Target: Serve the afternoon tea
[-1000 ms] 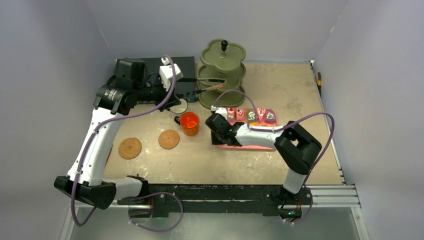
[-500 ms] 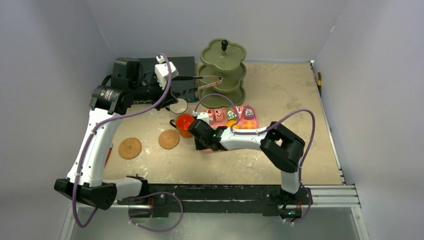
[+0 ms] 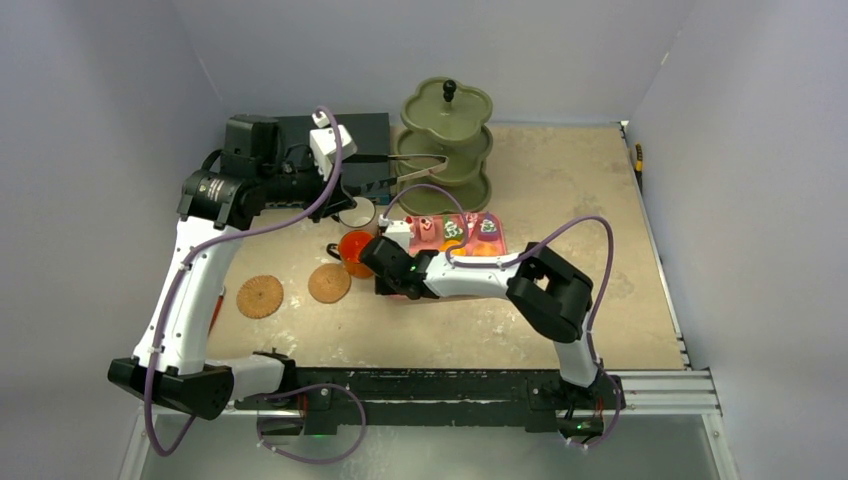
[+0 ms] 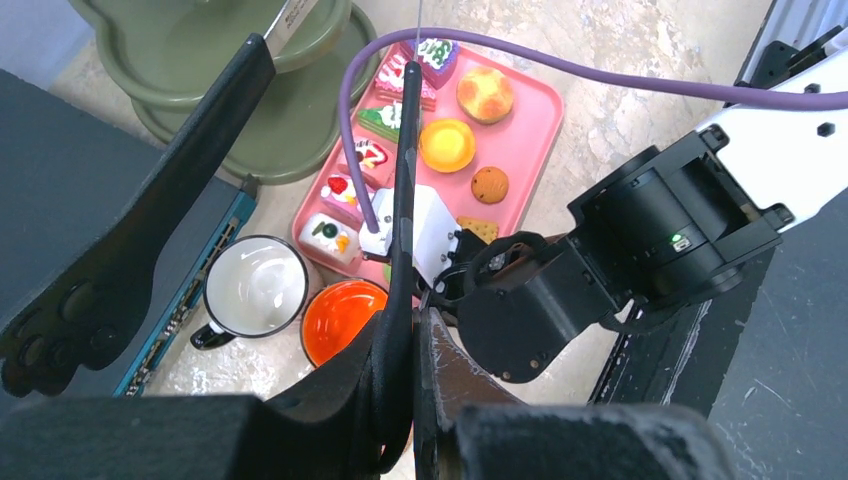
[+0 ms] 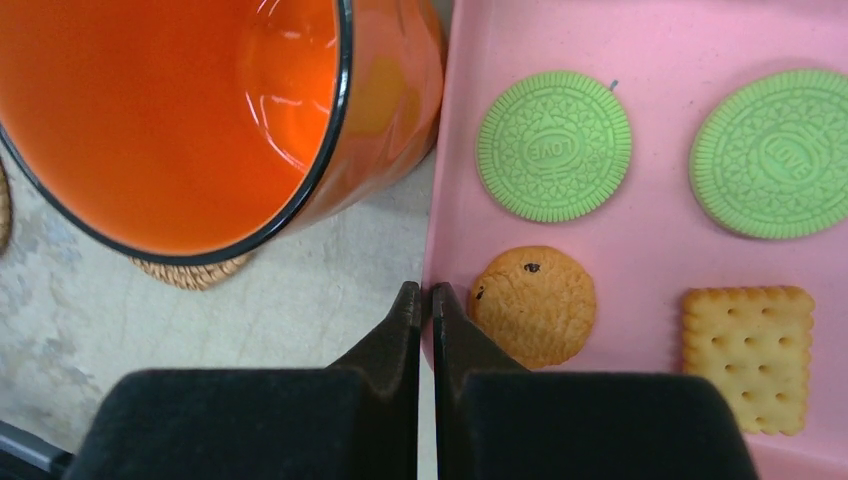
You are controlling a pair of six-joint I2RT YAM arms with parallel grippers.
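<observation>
Behind the pink tray (image 5: 640, 240), the olive-green three-tier stand (image 3: 447, 140) shows no food on its visible tiers, so serving seems barely begun. On the tray lie the tiny pink cakes (image 4: 375, 157) and green biscuits (image 5: 553, 145). At the tray's left edge stands the orange mug (image 3: 354, 248), with the white mug (image 4: 255, 285) behind it. Neither sits squarely on the two cork coasters (image 3: 260, 296) further left. The right arm reaches low to that edge, with the right gripper (image 5: 425, 295) jaws pressed together, pinching the rim. The left arm stretches above, its left gripper (image 4: 408, 350) clamped on tongs (image 3: 418, 163) pointing at the stand.
</observation>
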